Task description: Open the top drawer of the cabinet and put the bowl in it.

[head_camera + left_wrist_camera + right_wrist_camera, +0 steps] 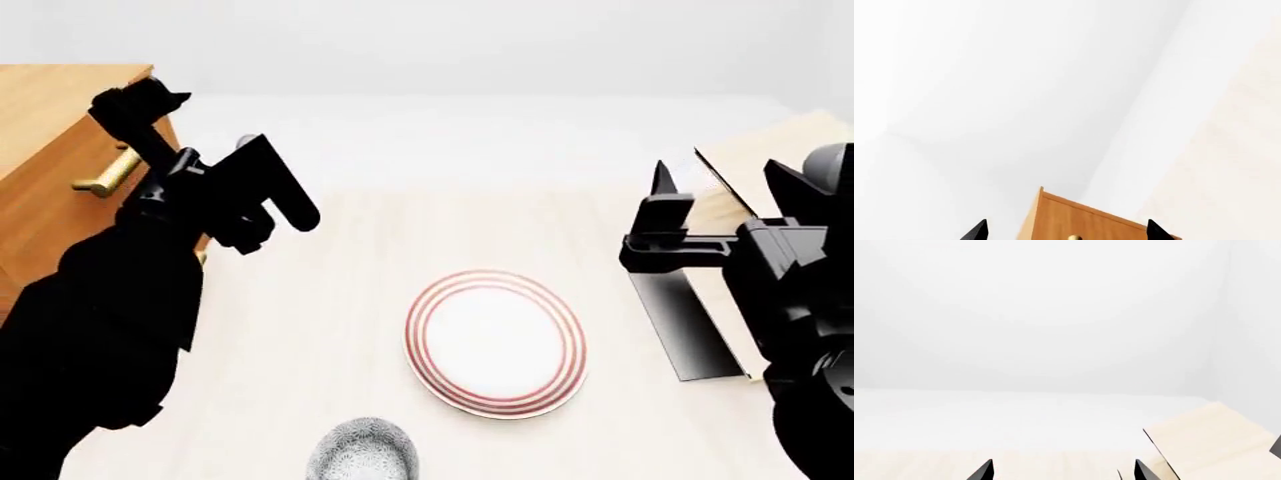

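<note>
The orange-brown cabinet [47,95] stands at the far left of the head view. Its top drawer [47,200] looks shut, with its brass bar handle [110,174] showing. My left gripper [140,105] is open and empty, raised just in front of the cabinet's upper edge, above the handle. In the left wrist view the left gripper [1066,232] has its fingertips [977,232] spread wide, with the cabinet [1074,212] and the handle's end [1075,238] between them. The speckled bowl [363,452] sits at the near edge. My right gripper [663,190] [1062,472] is open and empty at the right.
A white plate with red rings [497,342] lies mid-floor between bowl and arms. A pale tilted-board rack [767,150] stands at the right beside my right gripper; it also shows in the right wrist view [1214,440]. White walls lie behind.
</note>
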Available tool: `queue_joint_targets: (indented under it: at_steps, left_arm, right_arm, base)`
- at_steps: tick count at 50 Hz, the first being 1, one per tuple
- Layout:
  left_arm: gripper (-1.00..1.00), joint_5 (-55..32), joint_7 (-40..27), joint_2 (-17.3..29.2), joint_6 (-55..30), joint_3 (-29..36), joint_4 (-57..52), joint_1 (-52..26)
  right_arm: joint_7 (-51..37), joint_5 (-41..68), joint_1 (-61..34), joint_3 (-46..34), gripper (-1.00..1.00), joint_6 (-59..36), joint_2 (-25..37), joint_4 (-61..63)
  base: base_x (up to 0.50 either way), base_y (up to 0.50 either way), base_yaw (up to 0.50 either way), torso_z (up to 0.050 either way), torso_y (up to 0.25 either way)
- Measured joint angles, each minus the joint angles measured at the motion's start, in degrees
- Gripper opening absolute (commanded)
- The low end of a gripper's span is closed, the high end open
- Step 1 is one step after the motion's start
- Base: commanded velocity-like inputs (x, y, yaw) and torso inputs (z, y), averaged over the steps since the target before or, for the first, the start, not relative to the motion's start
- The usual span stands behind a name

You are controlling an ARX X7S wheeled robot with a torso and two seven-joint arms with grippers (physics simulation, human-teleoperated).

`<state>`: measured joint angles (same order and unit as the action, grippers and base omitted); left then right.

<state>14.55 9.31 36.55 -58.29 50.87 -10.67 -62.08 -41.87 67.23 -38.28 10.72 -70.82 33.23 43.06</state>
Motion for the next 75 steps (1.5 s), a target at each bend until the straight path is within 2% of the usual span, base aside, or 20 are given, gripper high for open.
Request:
queue_joint_targets:
  at_steps: [25,75]
  left_arm:
    - [1.0,0.61,-1.17,-0.69,1.94,2.45,6.43,1.57]
    - [1.0,-0.65,-5.6,-6.24,9.71,1.0,31.82,-2.45]
  right_arm:
    - [1.44,-2.53,2.62,-1.13,1.0,3.11,0.01,-0.2]
    - [2.53,-4.46,4.72,-3.53,1.0,6.23,0.1,-0.92]
  base:
    - [0.0,0.0,0.0,0.0,0.0]
    - [0.0,0.0,0.0,0.0,0.0]
